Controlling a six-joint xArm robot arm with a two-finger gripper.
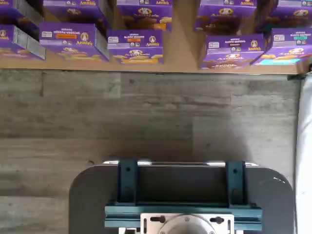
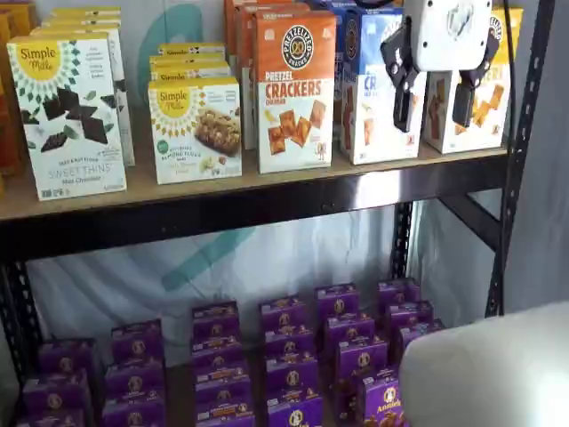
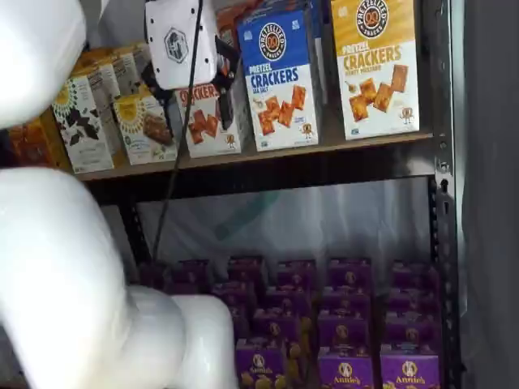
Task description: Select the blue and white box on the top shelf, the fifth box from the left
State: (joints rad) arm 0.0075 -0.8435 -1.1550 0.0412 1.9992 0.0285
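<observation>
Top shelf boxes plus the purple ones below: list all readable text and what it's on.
"PRETZEL CRACKERS" - blue and white box.
"PRETZEL CRACKERS" - orange box.
"CRACKERS" - yellow and white box; the line under it is too blurred.
"Simple Mills", "SWEET THINS" - white box.
"Simple Mills" - smaller yellow-topped box; lower text too small.
"Annie's" - purple boxes; other print unreadable.
Gripper: no text.

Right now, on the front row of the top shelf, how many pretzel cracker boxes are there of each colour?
Front row of the top shelf:
orange cracker box: 1
blue and white cracker box: 1
yellow and white cracker box: 1
Total: 3
</observation>
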